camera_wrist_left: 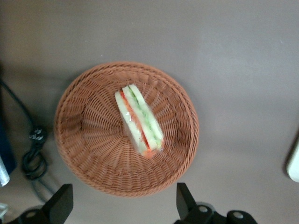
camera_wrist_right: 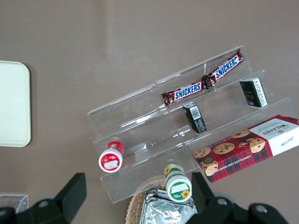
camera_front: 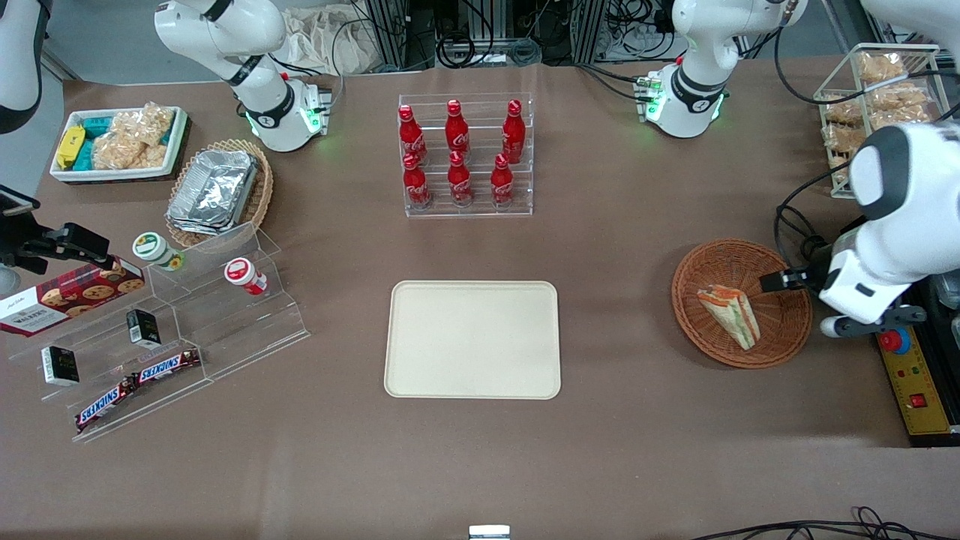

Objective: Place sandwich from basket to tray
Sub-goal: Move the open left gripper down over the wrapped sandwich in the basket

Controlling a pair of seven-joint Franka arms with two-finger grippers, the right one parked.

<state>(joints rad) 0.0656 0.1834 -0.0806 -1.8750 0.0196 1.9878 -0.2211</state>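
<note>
Reaching stage: gripper (camera_wrist_left: 122, 205) above the basket (camera_wrist_left: 84, 154) with jaws apart and empty, sandwich (camera_wrist_left: 138, 120) lying inside, tray (camera_front: 472, 339) well apart from the basket; next, lowering to straddle the sandwich.

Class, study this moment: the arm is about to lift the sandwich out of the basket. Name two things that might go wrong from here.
1. The sandwich lies askew between the open gripper fingers above it; the wrap may slip.
2. The basket is light and loose on the table; fingers catching its weave might drag it before reaching the tray.
</note>
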